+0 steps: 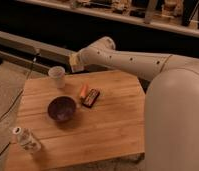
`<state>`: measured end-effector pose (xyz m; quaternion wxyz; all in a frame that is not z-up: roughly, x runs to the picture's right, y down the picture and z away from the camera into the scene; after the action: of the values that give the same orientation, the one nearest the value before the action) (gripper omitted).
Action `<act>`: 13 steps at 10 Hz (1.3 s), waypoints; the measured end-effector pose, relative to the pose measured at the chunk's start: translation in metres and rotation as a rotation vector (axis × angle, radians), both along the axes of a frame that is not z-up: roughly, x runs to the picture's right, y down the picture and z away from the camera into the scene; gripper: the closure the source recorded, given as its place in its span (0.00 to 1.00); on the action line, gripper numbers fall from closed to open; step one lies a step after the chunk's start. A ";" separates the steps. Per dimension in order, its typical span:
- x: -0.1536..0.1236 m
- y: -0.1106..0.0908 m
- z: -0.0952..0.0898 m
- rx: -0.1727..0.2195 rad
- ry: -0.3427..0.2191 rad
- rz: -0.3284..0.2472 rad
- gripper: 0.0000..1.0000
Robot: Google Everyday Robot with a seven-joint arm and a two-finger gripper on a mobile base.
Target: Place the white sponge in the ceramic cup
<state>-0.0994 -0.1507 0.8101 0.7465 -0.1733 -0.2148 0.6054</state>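
The ceramic cup [57, 76] stands upright near the far left corner of the wooden table [113, 130]. My gripper [75, 61] is at the tip of the pale arm, just up and to the right of the cup and higher than its rim. A small off-white block, the white sponge [73, 60], shows at the gripper's tip, and the gripper is shut on it. The fingers themselves are mostly hidden behind the wrist and the sponge.
A dark purple-brown bowl [61, 108] sits in front of the cup. A dark bar [91, 97] and an orange item [83, 91] lie to the bowl's right. A clear bottle [27, 139] stands at the front left corner. My arm's bulky body [175, 120] fills the right side.
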 end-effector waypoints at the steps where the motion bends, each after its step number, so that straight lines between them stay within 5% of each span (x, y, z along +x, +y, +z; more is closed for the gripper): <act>1: -0.003 0.001 0.000 -0.017 -0.048 -0.004 1.00; 4: -0.029 0.002 -0.023 -0.022 -0.206 -0.108 1.00; 6: -0.042 0.002 -0.035 -0.008 -0.256 -0.161 1.00; 13: -0.041 0.002 -0.035 -0.007 -0.258 -0.162 1.00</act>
<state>-0.1403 -0.1491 0.7748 0.7585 -0.2687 -0.2921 0.5169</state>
